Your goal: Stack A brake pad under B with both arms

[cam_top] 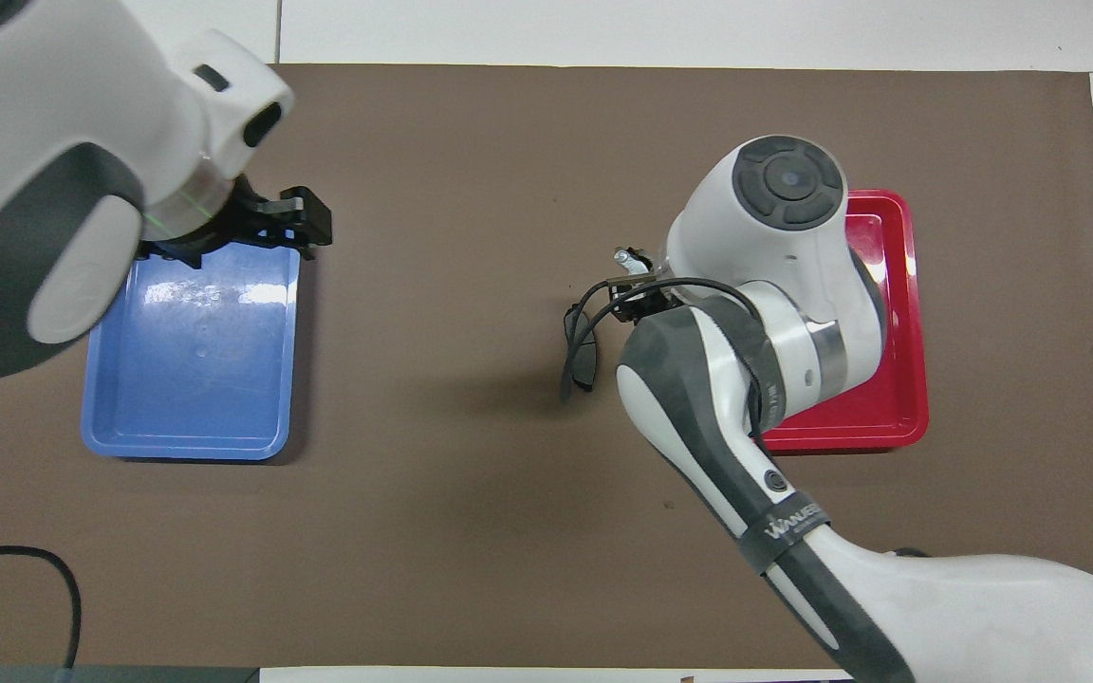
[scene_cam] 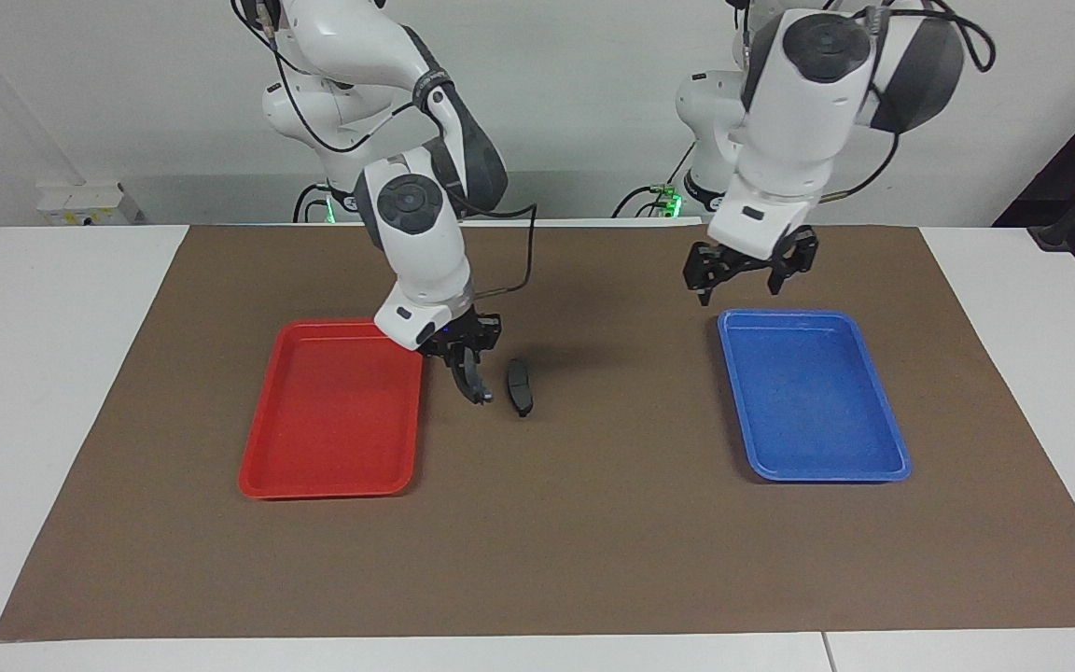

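One small dark lens-shaped A brake pad (scene_cam: 521,386) on mat; left claw (scene_cam: 748,271) open, right claw (scene_cam: 474,385) clamping dark pad.

Facing view: camera high, across the table (scene_cam: 34,392) from the robots, looking toward their bases and the wall. Takes in the whole brown mat (scene_cam: 593,560), all four of its edges, plus white table margins at both ends.

Overhead view: camera high above the robots' end, looking forward and steeply down. Sits closer; arm links fill the upper-left and lower-right corners.

Shared: mat (cam_top: 471,531), red tray (scene_cam: 332,467) (cam_top: 907,285), blue tray (scene_cam: 817,467) (cam_top: 186,417). Views are half a turn apart, so the trays swap sides.
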`<state>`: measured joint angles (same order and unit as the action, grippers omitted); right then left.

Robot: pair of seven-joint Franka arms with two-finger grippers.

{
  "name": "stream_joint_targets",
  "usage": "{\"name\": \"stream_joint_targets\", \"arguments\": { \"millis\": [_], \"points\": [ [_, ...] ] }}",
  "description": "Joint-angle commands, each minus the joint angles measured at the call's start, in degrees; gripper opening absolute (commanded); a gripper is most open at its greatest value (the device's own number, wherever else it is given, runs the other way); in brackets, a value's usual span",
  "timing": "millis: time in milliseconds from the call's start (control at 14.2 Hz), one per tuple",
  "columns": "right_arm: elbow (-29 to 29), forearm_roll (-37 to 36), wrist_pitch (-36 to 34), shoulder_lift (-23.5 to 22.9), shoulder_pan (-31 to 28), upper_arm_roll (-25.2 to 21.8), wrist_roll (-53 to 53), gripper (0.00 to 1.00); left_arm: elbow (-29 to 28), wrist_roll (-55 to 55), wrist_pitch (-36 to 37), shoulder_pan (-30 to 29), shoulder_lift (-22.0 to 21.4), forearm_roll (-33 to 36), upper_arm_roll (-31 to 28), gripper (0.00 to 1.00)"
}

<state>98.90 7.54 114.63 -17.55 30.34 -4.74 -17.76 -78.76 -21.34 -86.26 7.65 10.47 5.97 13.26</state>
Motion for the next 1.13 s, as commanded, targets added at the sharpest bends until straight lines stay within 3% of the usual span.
{"name": "stream_joint_targets", "arguments": {
  "millis": [0, 211, 633, 1055],
  "points": [
    [-3.5, 1.2, 2.6, -5.1, 3.0, -0.4, -1.5, 0.00, -5.5, 10.6, 0.0, 0.8, -5.3, -4.6, -9.9, 0.99],
    [-2.7, 1.2, 4.9, -7.0, 5.0, -0.3, -3.2, 0.00, -7.8, 18.4, 0.4, 1.9, -8.0, -7.5, -17.5, 0.99],
    [-1.2, 1.0, 6.2, -8.3, 5.1, -0.3, -5.0, 0.00, -13.3, 17.8, 0.4, 1.6, -14.3, -7.5, -17.1, 1.00],
    [1.3, 0.5, 9.6, -7.9, 4.3, -0.3, -1.9, 0.00, -13.4, 18.3, -0.1, 1.0, -14.3, -7.4, -16.9, 1.00]
  ]
}}
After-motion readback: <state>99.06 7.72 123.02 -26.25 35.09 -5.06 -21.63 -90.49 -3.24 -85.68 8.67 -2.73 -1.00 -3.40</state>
